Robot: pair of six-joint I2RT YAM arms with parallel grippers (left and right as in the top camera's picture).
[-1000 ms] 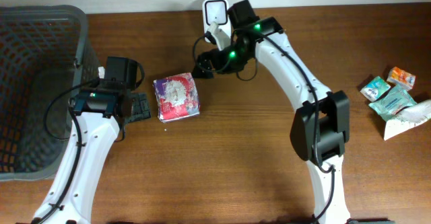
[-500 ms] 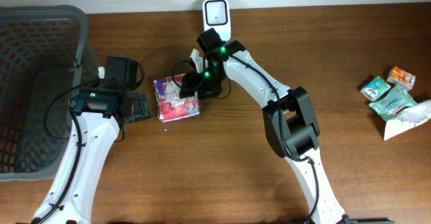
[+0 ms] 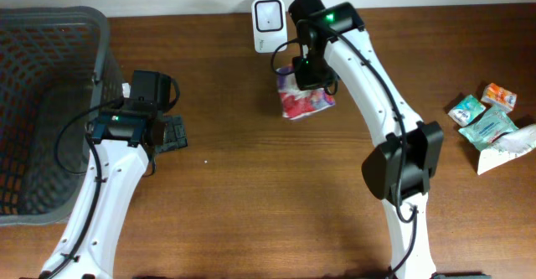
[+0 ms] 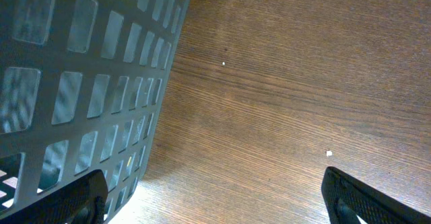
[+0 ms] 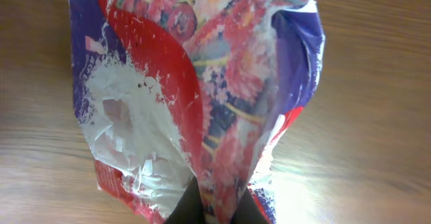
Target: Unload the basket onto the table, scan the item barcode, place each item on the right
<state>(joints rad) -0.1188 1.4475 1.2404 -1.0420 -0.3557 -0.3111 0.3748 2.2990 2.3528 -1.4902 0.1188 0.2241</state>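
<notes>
Your right gripper (image 3: 305,80) pinches the floral packet (image 3: 308,103) just beside the scanner (image 3: 268,15); next, turn its barcode to face it.

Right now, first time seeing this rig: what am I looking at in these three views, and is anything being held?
These are two white robot arms at a wooden table. The overhead view looks down on both arms. Each wrist view looks along one arm's own fingers. The right gripper is shut on a colourful plastic packet, close to the white scanner at the table's far edge. The left gripper is open and empty, beside a grey basket. A few small packets lie far out on the right arm's side.
</notes>
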